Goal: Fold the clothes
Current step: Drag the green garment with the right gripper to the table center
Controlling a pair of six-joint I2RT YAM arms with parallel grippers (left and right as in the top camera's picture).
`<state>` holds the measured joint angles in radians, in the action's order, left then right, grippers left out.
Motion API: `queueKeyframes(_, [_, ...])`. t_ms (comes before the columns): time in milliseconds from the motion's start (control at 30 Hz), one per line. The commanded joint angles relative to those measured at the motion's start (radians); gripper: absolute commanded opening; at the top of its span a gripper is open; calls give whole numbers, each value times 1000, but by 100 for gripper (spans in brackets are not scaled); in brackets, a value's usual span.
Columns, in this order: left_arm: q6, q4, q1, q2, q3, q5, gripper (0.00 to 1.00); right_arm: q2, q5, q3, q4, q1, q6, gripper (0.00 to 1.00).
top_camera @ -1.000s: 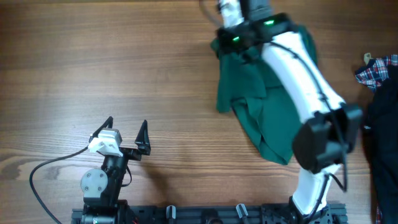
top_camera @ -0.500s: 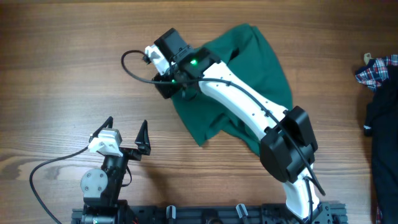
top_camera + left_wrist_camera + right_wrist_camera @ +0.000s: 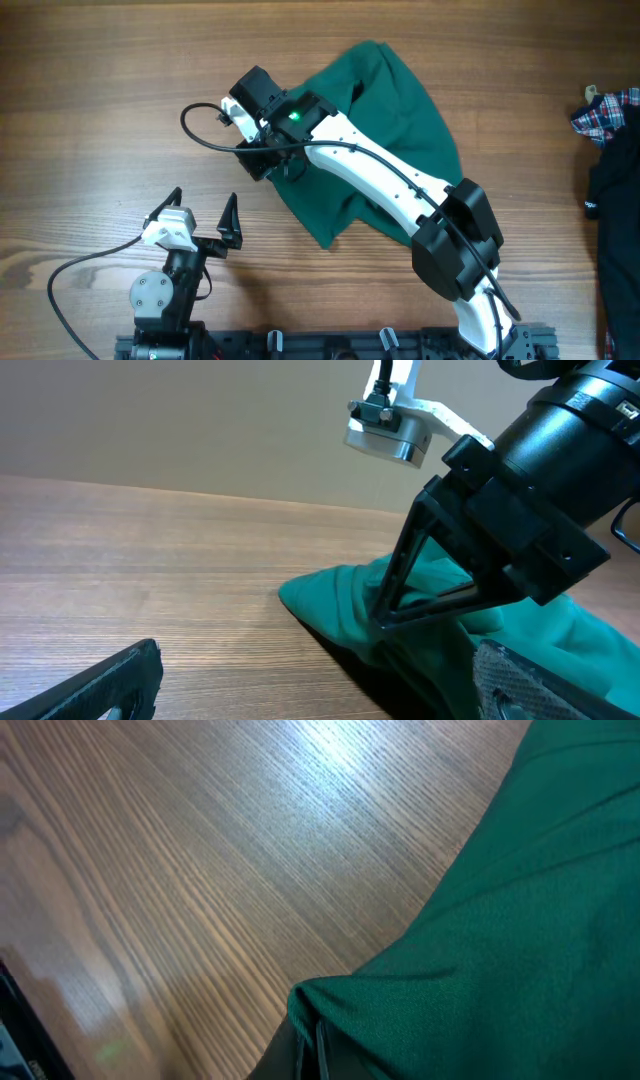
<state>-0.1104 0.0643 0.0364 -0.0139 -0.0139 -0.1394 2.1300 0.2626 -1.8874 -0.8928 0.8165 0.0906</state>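
Observation:
The clothes, one dark green garment (image 3: pixel 400 110), lie spread and rumpled across the middle of the table. My right gripper (image 3: pixel 268 168) is at the garment's left edge and is shut on a bunched fold of it. In the right wrist view that fold (image 3: pixel 340 1005) bulges over the shut gripper (image 3: pixel 310 1055). The left wrist view shows the black right fingers (image 3: pixel 400 605) pinching the green cloth (image 3: pixel 340 600) well above the wood. My left gripper (image 3: pixel 205 207) stands open near the front edge, left of the garment, with nothing between its fingers (image 3: pixel 110 680).
A red-blue plaid cloth (image 3: pixel 605 110) and a black garment (image 3: pixel 618 200) lie at the right edge. A black cable (image 3: pixel 70 275) loops beside the left arm's base. A black rail (image 3: pixel 330 345) runs along the front edge.
My right gripper has swung from the back middle toward the front left, dragging the green garment's edge with it, so the cloth now lies spread across the centre. The left arm has stayed still.

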Motion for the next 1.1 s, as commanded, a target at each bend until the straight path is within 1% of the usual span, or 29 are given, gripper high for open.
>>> queueKeyframes(0, [-9,0,-9,7,8,6,100,21,35,-2,-10,5,48,4])
queueKeyframes(33, [-9,0,-9,7,8,6,100,21,35,-2,-14,5,48,4])
queueKeyframes(67, [-9,0,-9,7,8,6,100,21,48,-2,-21,5,61,25])
queueKeyframes(100, [-9,0,-9,7,8,6,100,21,56,-2,-20,5,73,41])
queueKeyframes(133, [-9,0,-9,7,8,6,100,21,68,-2,-18,5,65,49])
queueKeyframes(200, [-9,0,-9,7,8,6,100,-2,68,-7,-18,-8,62,57])
queueKeyframes(267, [-9,0,-9,7,8,6,100,-63,65,-14,-17,-45,40,74])
queueKeyframes(400, [-9,0,-9,7,8,6,100,-215,-62,-13,-79,-183,55,80])
queueKeyframes(433, [-9,0,-9,7,8,6,100,-237,-108,-13,-107,-230,77,85])
queueKeyframes(500, [-10,0,-9,7,8,6,100,-243,-145,-13,-164,-312,78,86])
queueKeyframes(567, [-9,0,-9,7,8,6,100,-238,-154,1,-223,-425,109,87])
queueKeyframes(633, [-9,0,-9,7,8,6,100,-238,-159,20,-240,-505,153,90])
queueKeyframes(700, [-9,0,-9,7,8,6,100,-238,-159,52,-250,-565,151,93])
queueKeyframes(800, [-9,0,-9,7,8,6,100,-238,-176,147,-254,-624,145,93])
queueKeyframes(867, [-9,0,-9,7,8,6,100,-238,-177,237,-217,-665,146,93])
queueKeyframes(1000, [-9,0,-9,7,8,6,100,-238,-178,326,-181,-677,145,92])
queueKeyframes(1067, [-9,0,-9,7,8,6,100,-238,-179,343,-197,-677,146,92])
